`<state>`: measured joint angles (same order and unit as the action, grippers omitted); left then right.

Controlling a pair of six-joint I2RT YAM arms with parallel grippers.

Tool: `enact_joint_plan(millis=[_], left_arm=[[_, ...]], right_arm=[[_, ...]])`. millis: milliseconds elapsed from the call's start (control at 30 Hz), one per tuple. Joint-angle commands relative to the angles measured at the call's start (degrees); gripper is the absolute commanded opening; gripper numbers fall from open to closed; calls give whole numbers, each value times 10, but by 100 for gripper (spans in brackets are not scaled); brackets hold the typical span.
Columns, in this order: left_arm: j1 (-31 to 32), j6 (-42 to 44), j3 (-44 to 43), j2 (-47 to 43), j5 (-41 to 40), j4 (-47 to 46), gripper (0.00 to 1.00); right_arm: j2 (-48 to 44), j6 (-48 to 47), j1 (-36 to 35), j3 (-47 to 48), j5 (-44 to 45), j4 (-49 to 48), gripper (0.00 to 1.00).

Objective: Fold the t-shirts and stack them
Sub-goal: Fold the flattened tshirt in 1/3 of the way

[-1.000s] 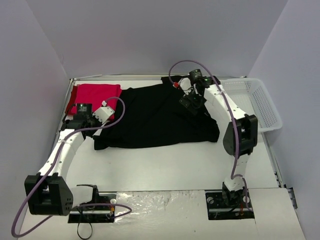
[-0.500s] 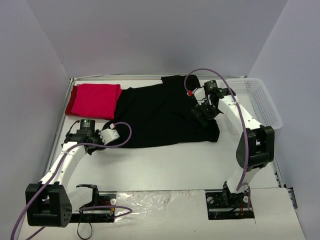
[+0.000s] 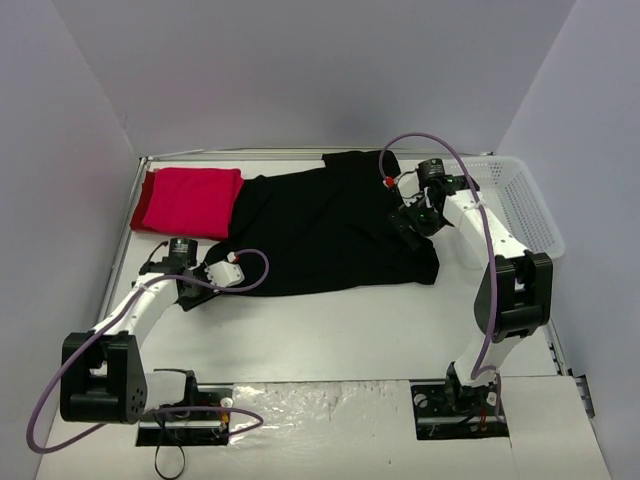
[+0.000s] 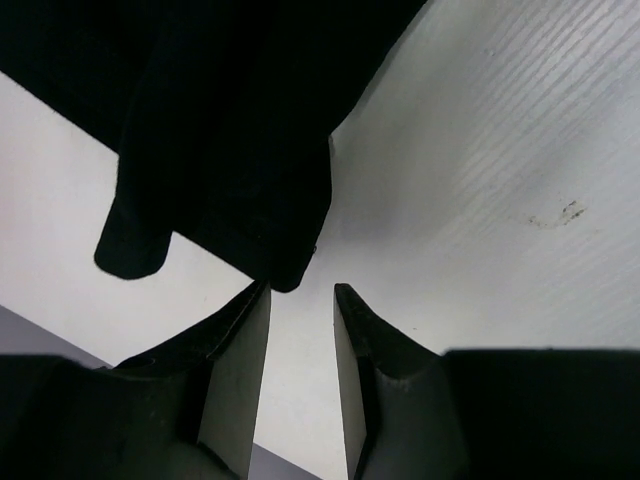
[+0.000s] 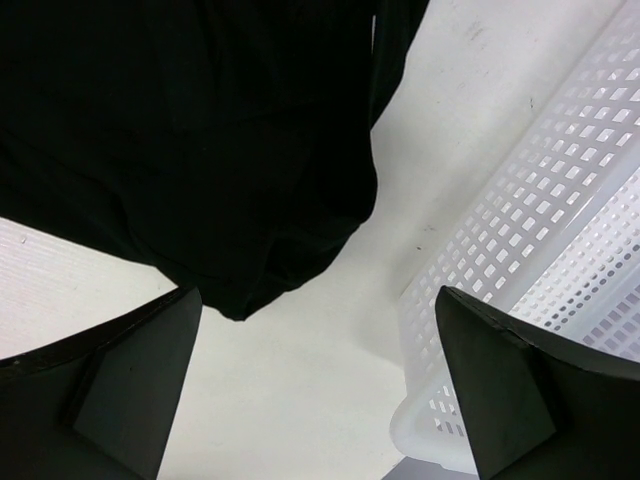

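Shirts of two colours lay on the flat white surface (image 3: 330, 330). The large black cloth t-shirt (image 3: 320, 230) was spread across the middle with some wrinkles, and one part of it reached to the far edge. The plain crimson red cloth t-shirt (image 3: 190, 200) lay folded as a neat rectangle in the far left corner, and its right edge appeared to touch the black one. The left pincer (image 4: 300, 295) was low at the near left corner of the black t-shirt. Its fingers stood only a little apart with nothing between them, and the corner of the cloth lay just beyond the tips. The right pincer (image 5: 318, 300) was over the right border of the black t-shirt, with its fingers spread wide and holding nothing. The white mesh plastic basket (image 3: 525, 210) stood just beside this border, at the right side of the surface.
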<state>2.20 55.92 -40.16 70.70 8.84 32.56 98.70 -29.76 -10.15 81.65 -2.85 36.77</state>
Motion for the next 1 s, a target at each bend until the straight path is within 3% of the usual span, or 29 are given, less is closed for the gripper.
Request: enact_joint_plan(millis=[0, 333, 400, 533, 967], left_arm=[[2, 6, -4, 15, 17, -21, 31], [9, -3, -20, 87, 0, -54, 31], [8, -2, -19, 96, -8, -67, 17], [11, -11, -23, 115, -21, -84, 2], [12, -19, -14, 74, -44, -85, 3]], right_arm=[[3, 8, 3, 0, -5, 8, 100], [18, 6, 4, -3, -7, 8, 100], [17, 5, 4, -5, -9, 8, 100], [17, 2, 4, -10, -12, 7, 100], [-42, -36, 11, -27, -31, 64, 100]])
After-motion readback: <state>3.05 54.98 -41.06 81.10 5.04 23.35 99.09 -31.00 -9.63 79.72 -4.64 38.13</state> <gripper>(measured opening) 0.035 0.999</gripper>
